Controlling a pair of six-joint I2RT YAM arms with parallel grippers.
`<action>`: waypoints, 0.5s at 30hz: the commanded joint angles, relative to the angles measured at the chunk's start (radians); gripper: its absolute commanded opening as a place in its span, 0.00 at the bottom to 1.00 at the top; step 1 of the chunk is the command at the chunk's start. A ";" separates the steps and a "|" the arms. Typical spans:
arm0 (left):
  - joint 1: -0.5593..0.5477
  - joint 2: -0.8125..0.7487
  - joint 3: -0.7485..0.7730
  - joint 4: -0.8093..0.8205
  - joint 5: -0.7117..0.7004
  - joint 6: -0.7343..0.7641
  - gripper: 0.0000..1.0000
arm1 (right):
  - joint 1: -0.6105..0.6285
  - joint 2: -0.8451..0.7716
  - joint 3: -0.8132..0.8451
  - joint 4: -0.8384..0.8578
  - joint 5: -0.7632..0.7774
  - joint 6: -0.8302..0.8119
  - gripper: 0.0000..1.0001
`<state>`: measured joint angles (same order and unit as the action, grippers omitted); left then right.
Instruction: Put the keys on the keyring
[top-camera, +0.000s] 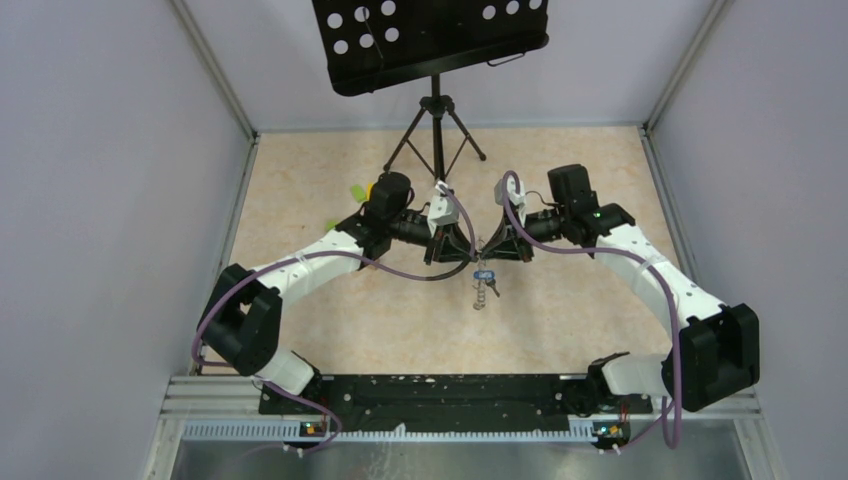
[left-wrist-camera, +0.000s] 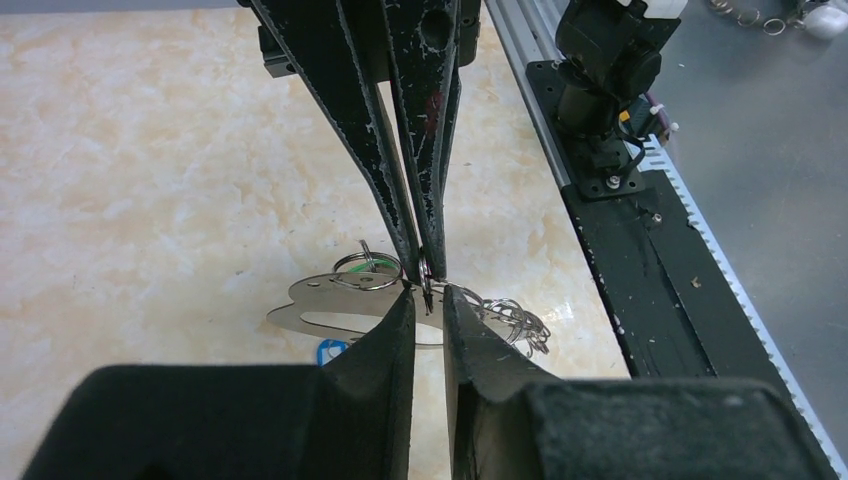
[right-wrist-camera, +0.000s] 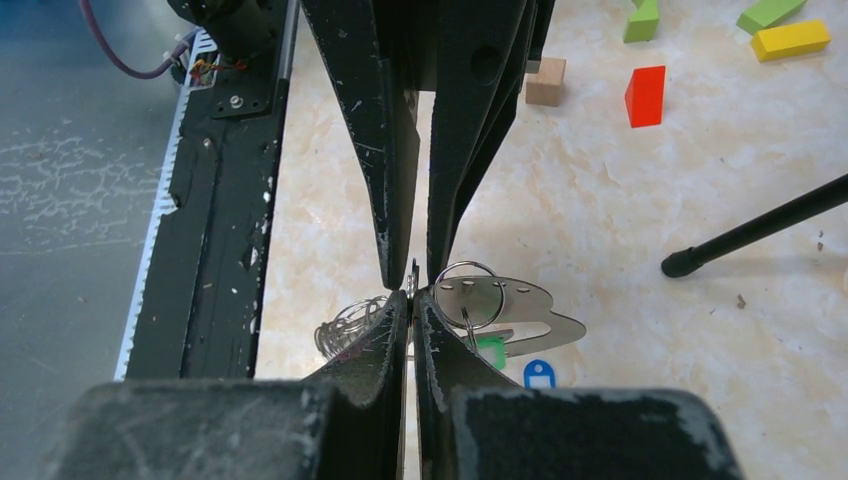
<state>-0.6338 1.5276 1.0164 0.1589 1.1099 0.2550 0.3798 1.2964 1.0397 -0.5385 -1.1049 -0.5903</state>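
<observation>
Over middle of worktop (top-camera: 560, 320), both tips nose to nose. Right pincer (right-wrist-camera: 411, 300) clenched on thin edge of keyring (right-wrist-camera: 535, 305); left pincer (left-wrist-camera: 428, 300) a slit open around same spot. Blue-tag key (right-wrist-camera: 538, 375), green-tag key (right-wrist-camera: 490, 352) dangling just under. Imo: nip only wire, keep it level, don't twist.

1 camera looks down from above and behind; 2 close wrist cameras share the keyring (right-wrist-camera: 540, 305).

The tripod stand (top-camera: 436, 135) bars passage on the far side, and loose blocks (right-wrist-camera: 645, 96) clutter the left.
</observation>
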 joint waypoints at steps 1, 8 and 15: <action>-0.005 -0.021 -0.010 0.084 -0.004 -0.030 0.18 | 0.013 -0.014 -0.006 0.046 -0.058 -0.007 0.00; -0.004 -0.016 -0.011 0.113 -0.026 -0.070 0.02 | 0.013 -0.008 -0.009 0.046 -0.060 -0.006 0.00; -0.004 -0.032 -0.019 0.082 -0.034 -0.032 0.00 | 0.013 -0.014 -0.012 0.053 -0.036 0.000 0.00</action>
<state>-0.6338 1.5276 1.0035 0.1989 1.0843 0.1997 0.3798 1.2968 1.0275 -0.5289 -1.1034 -0.5892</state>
